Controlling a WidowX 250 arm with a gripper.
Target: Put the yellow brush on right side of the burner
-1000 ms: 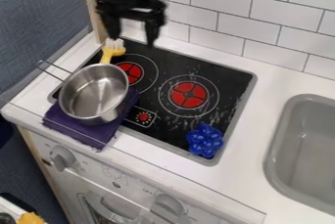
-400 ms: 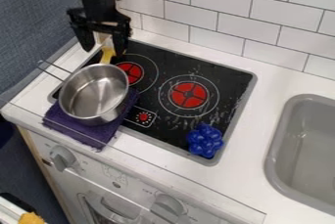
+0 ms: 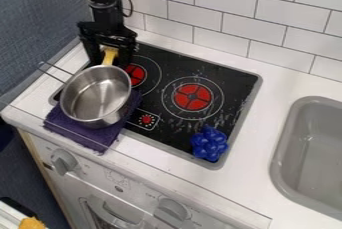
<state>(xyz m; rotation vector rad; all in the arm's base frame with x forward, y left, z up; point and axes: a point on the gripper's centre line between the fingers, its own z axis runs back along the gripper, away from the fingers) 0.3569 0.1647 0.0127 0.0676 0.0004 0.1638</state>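
The black gripper is low over the back left corner of the stove, open, with one finger on each side of the yellow brush. The brush's yellow handle part shows between the fingers; its bristle end shows there too. The brush lies just behind the steel pot's rim. Two red burners are on the black cooktop: the left burner is partly covered by the pot, and the right burner is uncovered.
The steel pot stands at the cooktop's left on a purple cloth, its wire handle pointing left. A blue grape-like cluster sits at the front right corner. A grey sink is at the right, a tiled wall behind.
The gripper first moved left and down, then lower and slightly right, so its fingers now flank the brush. The pot, cloth and blue cluster have stayed put.
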